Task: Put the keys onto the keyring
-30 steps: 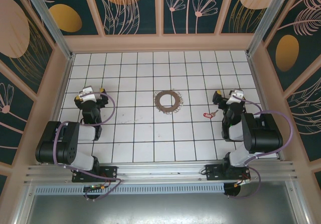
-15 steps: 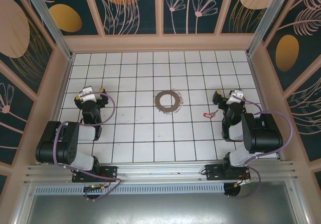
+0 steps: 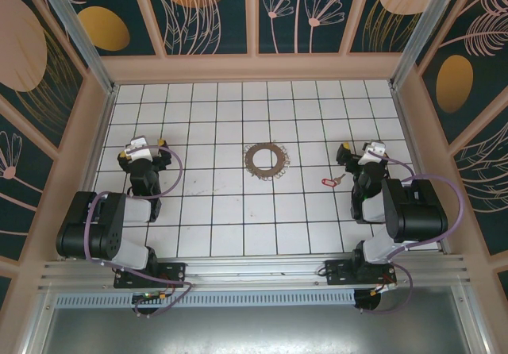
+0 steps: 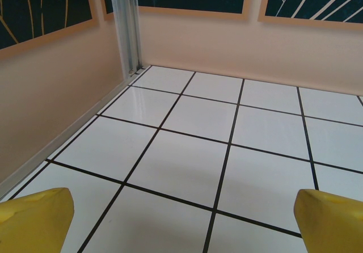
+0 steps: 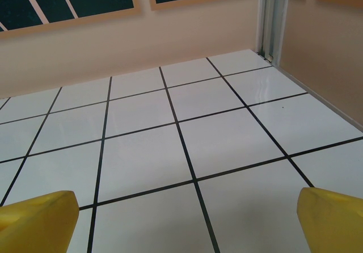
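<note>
The keyring (image 3: 266,160), a flat brownish ring with a fringed rim, lies on the white tiles near the middle of the table. The small silver key with its red tag (image 3: 327,182) rests to its right, a little nearer the arms. My right gripper (image 3: 364,149) sits just right of the key, open, with nothing between its yellow fingertips (image 5: 332,219). My left gripper (image 3: 142,148) is far to the left, open over bare tile, its yellow fingertips (image 4: 34,219) wide apart.
Peach walls with dark floral panels enclose the tiled floor (image 3: 238,211). A metal corner post (image 4: 127,26) stands ahead of the left gripper, another post (image 5: 272,15) ahead of the right. Both arm bases sit at the near edge.
</note>
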`<state>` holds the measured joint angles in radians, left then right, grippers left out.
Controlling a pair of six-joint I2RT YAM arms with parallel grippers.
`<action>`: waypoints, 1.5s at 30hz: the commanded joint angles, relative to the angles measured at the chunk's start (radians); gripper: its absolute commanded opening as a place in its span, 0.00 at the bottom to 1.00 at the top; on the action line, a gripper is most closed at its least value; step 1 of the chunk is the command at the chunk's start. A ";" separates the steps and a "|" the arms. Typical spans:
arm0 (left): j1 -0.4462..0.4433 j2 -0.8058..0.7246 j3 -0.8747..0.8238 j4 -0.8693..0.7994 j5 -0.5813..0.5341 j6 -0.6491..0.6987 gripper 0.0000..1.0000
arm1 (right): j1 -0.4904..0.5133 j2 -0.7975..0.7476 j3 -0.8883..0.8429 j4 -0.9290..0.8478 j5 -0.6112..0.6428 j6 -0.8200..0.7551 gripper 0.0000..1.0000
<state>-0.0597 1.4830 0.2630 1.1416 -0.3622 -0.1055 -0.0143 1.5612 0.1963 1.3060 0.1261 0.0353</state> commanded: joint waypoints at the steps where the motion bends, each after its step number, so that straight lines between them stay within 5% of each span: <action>1: 0.005 0.002 0.015 0.035 0.014 0.004 0.99 | -0.003 -0.001 0.000 0.053 0.001 0.012 0.99; 27: 0.004 0.000 0.015 0.033 0.030 0.013 0.99 | 0.006 -0.002 -0.001 0.056 0.031 0.010 0.99; 37: 0.004 -0.137 0.072 -0.238 0.057 0.010 0.99 | 0.020 -0.066 -0.047 0.096 0.039 -0.008 0.99; 45: 0.000 -0.304 0.191 -0.572 0.117 -0.112 0.99 | 0.132 -0.277 0.064 -0.254 0.216 -0.046 0.99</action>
<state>-0.0597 1.2087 0.3794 0.7376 -0.2966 -0.1539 0.0879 1.3437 0.2005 1.1831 0.2226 -0.0017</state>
